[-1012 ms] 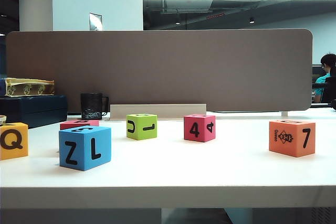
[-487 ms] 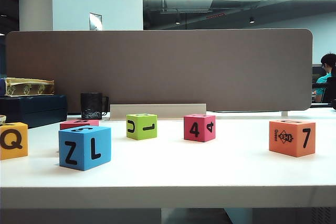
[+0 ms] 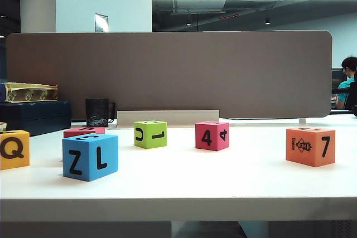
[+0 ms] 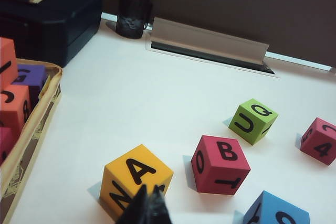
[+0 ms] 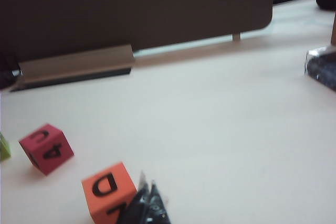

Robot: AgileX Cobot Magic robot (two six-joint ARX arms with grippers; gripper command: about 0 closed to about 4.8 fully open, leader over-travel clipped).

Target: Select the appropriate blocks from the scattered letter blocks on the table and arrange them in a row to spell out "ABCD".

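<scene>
Looking down my left wrist camera, I see my left gripper [image 4: 149, 208] pinched shut and empty above the yellow-orange A block [image 4: 135, 180], with the red B block [image 4: 220, 163] just beside it on the table [image 4: 142, 98]. My right gripper [image 5: 148, 203] is shut and empty too, by the orange D block [image 5: 107, 190], with the pink-red C block [image 5: 46, 148] near. I think these foam blocks are light and squishy, so I would open wide and squeeze two flat sides.

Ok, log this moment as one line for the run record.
stage: not started | left claw: shut, empty, above yellow-orange A block | right claw: shut, empty, beside orange D block | blocks: scattered, no row
</scene>
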